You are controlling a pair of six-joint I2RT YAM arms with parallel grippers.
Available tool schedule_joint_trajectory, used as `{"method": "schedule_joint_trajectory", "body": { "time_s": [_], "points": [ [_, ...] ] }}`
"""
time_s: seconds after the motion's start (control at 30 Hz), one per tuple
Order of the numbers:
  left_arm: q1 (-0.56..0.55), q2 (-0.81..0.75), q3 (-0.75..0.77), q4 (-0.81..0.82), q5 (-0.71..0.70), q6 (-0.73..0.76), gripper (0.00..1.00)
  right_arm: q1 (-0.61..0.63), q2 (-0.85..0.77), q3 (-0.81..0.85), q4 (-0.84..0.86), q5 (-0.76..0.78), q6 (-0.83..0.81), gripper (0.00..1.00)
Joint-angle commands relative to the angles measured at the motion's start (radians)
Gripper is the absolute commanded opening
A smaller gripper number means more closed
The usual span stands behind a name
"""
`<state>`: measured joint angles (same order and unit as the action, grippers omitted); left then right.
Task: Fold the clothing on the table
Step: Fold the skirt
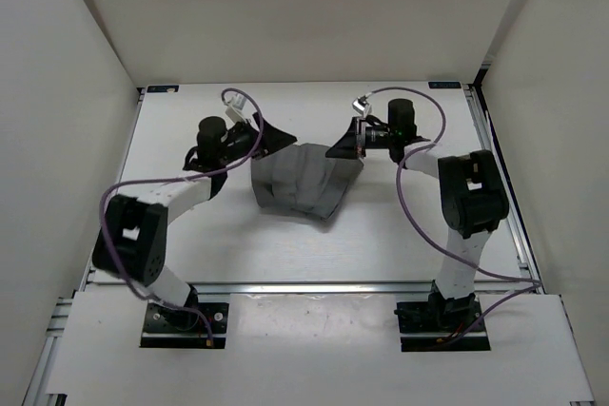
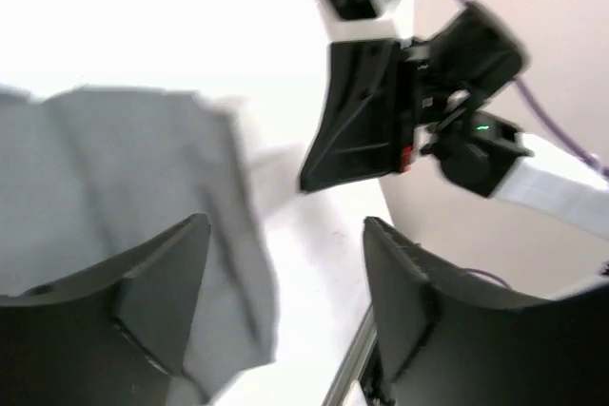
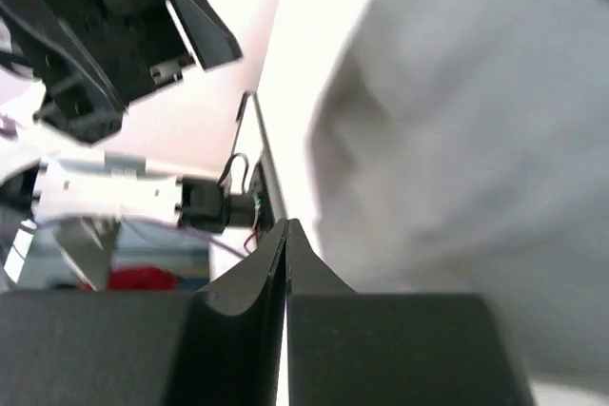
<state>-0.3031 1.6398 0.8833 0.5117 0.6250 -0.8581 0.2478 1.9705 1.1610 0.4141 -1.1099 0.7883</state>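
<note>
One grey clothing (image 1: pixel 303 181) lies on the table (image 1: pixel 381 244). There are two claws: the left gripper (image 2: pixel 285 235) is released at the clothing's left edge, and the right gripper (image 3: pixel 286 235) is clenched at its right edge.

One white table (image 1: pixel 381 235), flat, metal rails (image 1: pixel 314 286) along its lower and right edges. Lying on it, centre of frame: grey clothing (image 1: pixel 300 183), one piece, bunched and creased.

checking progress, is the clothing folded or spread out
Roughly folded, not spread: the clothing lies compact, with overlapping layers.
</note>
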Motion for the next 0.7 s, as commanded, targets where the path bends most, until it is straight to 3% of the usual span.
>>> {"method": "schedule_joint_trajectory", "body": {
  "time_s": [0.0, 0.1, 0.2, 0.33, 0.53, 0.67],
  "points": [
    [0.019, -0.138, -0.070, -0.050, -0.019, 0.008, 0.71, 0.074, -0.053, 0.023, 0.028, -0.091, -0.026, 0.00],
    [0.028, -0.210, -0.234, -0.062, -0.002, 0.014, 0.59, 0.137, -0.015, 0.013, 0.014, -0.126, -0.015, 0.00],
    [0.038, -0.235, -0.398, -0.033, -0.031, 0.033, 0.59, 0.195, 0.049, -0.032, 0.086, -0.142, 0.067, 0.00],
    [0.070, -0.209, -0.458, -0.004, -0.041, 0.051, 0.57, 0.217, 0.180, -0.021, 0.135, -0.119, 0.124, 0.00],
    [0.142, -0.254, -0.420, -0.002, -0.054, 0.051, 0.59, 0.228, 0.332, 0.138, -0.329, 0.114, -0.166, 0.00],
    [0.159, -0.333, -0.383, -0.065, -0.065, 0.063, 0.63, 0.220, 0.349, 0.186, -0.382, 0.165, -0.218, 0.00]
  ]
}}
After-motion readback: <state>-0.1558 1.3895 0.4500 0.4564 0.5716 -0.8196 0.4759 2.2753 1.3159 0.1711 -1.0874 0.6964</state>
